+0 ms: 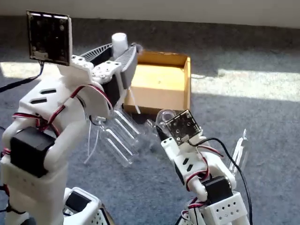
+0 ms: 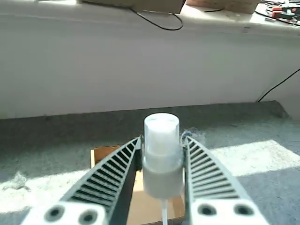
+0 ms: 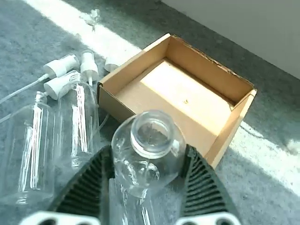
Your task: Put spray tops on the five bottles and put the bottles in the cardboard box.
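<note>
Spray top (image 2: 161, 157) sits pinched between the two fingers of the left gripper (image 2: 161, 139). It is held up high, and its thin tube hangs down. The right gripper (image 3: 147, 157) squeezes a clear bottle (image 3: 149, 136) by its round shoulder. That bottle has no top yet, and its open mouth faces up. The box (image 3: 206, 77) lies on the carpet (image 1: 243, 108) just past both grippers. More bottles (image 3: 82, 117) lie on their sides beside the box, with loose tops (image 3: 61, 68) near them.

What matters now is how the tube and the mouth line up. In the high view the top is higher than the held bottle. It is off to the bottle's left and a bit farther out, seen by the box's far left corner. The two are well apart. The tube points down and the mouth points up, so both already run up and down. I think the tube must come right over the mouth before it can go in. The tube looks thin and bendy, so it could miss and slide down the outside.
</note>
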Robot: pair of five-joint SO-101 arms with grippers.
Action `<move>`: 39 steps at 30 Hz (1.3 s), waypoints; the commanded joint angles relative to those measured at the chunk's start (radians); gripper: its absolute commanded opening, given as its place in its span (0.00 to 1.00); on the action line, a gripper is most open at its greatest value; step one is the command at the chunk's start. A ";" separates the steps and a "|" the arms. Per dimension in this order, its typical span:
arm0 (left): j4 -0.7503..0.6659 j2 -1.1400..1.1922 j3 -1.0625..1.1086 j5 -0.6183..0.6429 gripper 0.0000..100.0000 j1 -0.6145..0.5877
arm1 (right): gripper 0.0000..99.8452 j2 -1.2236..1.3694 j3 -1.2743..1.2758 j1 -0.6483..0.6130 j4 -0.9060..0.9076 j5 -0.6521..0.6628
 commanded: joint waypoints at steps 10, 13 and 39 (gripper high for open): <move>-0.310 -0.019 0.171 0.017 0.10 0.154 | 0.00 0.220 -0.295 0.016 0.101 -0.081; -0.344 -0.035 0.193 0.025 0.10 0.088 | 0.00 0.268 -0.435 0.021 0.073 -0.071; -0.431 -0.314 0.437 0.097 0.10 0.039 | 0.00 0.309 -0.513 -0.124 0.308 0.040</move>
